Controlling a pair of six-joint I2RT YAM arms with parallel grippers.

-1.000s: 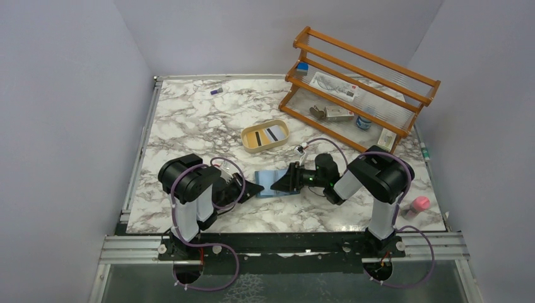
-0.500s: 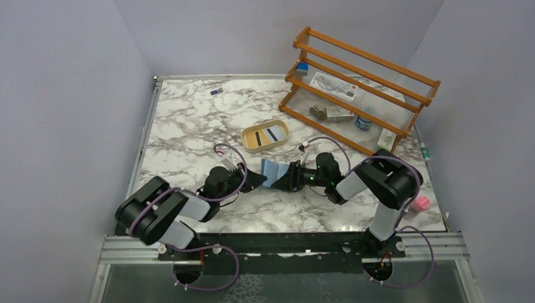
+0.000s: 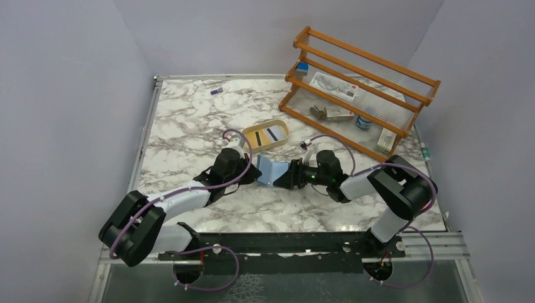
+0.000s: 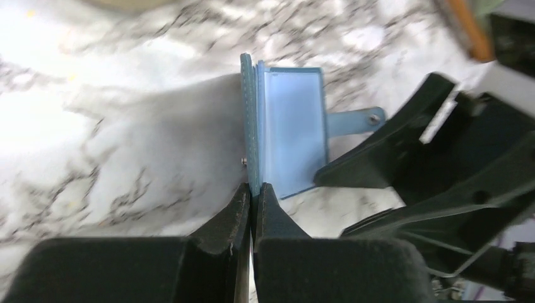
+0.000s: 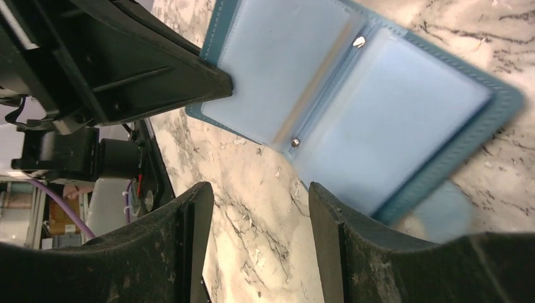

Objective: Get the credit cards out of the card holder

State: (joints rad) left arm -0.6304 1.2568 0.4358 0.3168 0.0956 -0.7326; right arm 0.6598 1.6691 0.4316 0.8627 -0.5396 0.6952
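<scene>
Marbled white table (image 3: pixel 183 120), grey walls on three sides; both arms reach in to the middle.

Left hand (image 4: pixel 252 189): closed. From its wrist view I see the two fingers pinched flat on the near edge of one cover of the card holder (image 4: pixel 293 126). That cover stands on edge. The other leaf spreads to the right on the marble with its pale blue inside up, and the snap tab (image 4: pixel 356 118) sticks out from its right edge.

Right hand (image 5: pixel 257 189): open. The fingers stand apart with bare marble between them, and the holder (image 5: pixel 353 107) lies just beyond the tips, opened out so both clear sleeves and the two rivets on the fold show. I cannot tell whether any sleeve holds a card. From the left wrist view, one right finger comes up to the near right corner of the flat leaf; contact not clear.

Overhead view: the holder (image 3: pixel 272 170) sits between the two hands, left hand (image 3: pixel 255 172) on its left edge, right hand (image 3: pixel 282 179) on its right.

Just beyond it on the far side sits a tan oval tray (image 3: pixel 284 126), with the credit cards (image 3: pixel 265 134) lying flat inside: a yellow one, a dark stripe, a grey-white one.

Far right: a wooden rack (image 3: pixel 372 57) carrying small packets. Far left: a small purple item (image 3: pixel 216 91), well apart from everything.
</scene>
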